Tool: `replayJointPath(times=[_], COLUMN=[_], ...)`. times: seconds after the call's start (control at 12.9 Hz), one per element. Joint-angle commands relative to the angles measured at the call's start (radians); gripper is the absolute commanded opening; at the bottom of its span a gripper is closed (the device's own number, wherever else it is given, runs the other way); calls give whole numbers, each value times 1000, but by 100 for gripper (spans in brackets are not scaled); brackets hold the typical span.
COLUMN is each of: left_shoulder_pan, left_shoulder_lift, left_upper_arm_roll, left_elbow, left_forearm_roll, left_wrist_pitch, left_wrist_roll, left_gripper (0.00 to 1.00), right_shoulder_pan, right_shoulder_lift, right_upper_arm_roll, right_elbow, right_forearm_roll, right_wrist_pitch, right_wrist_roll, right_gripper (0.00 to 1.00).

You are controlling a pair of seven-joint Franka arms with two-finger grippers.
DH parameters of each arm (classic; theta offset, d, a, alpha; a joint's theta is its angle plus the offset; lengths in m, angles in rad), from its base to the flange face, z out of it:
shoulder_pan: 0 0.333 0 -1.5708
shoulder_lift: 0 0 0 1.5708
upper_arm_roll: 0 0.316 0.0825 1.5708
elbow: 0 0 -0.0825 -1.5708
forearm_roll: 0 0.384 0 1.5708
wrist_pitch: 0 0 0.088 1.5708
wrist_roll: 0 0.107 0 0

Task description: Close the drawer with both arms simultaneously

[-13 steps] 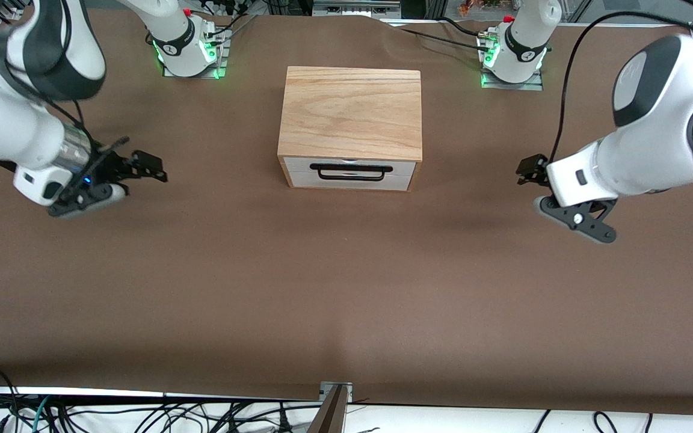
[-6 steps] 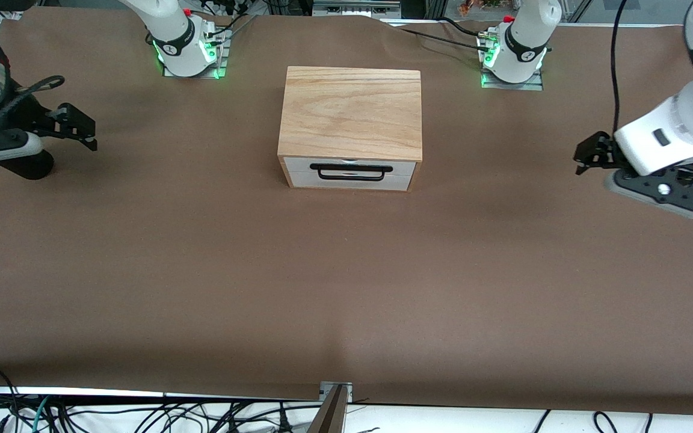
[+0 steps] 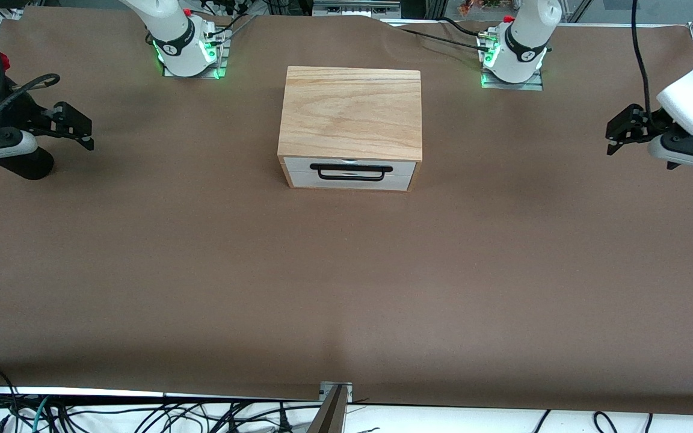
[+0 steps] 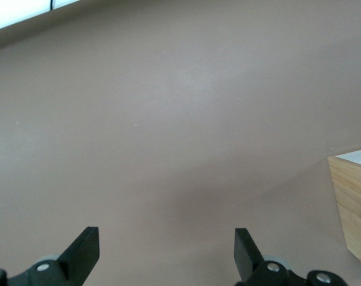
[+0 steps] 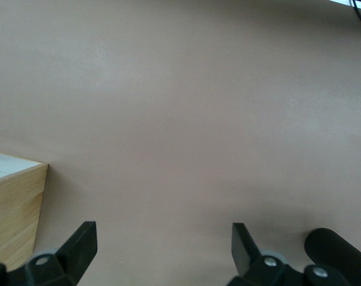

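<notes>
Drawer (image 3: 349,173) sitting flush in the wooden box (image 3: 351,114) mid-table — job's looking done!
Both arms are hanging well apart from it: left gripper (image 3: 618,131) over its table end, right gripper (image 3: 76,125) over the other, both spread wide and empty. From here, just parking clear, no contact.
</notes>
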Motion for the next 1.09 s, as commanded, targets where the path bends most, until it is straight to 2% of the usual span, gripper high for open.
replayJointPath(times=[0.0,1.01], left_shoulder_pan=[-28,-33], left_shoulder_lift=[-13,-20], left_upper_arm_roll=[31,30], left_elbow=[-33,-26], left_forearm_roll=[-2,1], left_wrist_pitch=[26,13], left_wrist_roll=[-16,-56], left_gripper=[100,100], right_shoulder_pan=[-9,-9], right_shoulder_lift=[3,2], right_upper_arm_roll=[13,23], right_elbow=[26,33], right_forearm_roll=[1,1], right_wrist_pitch=[-28,-48], right_wrist_roll=[25,22], right_gripper=[100,100])
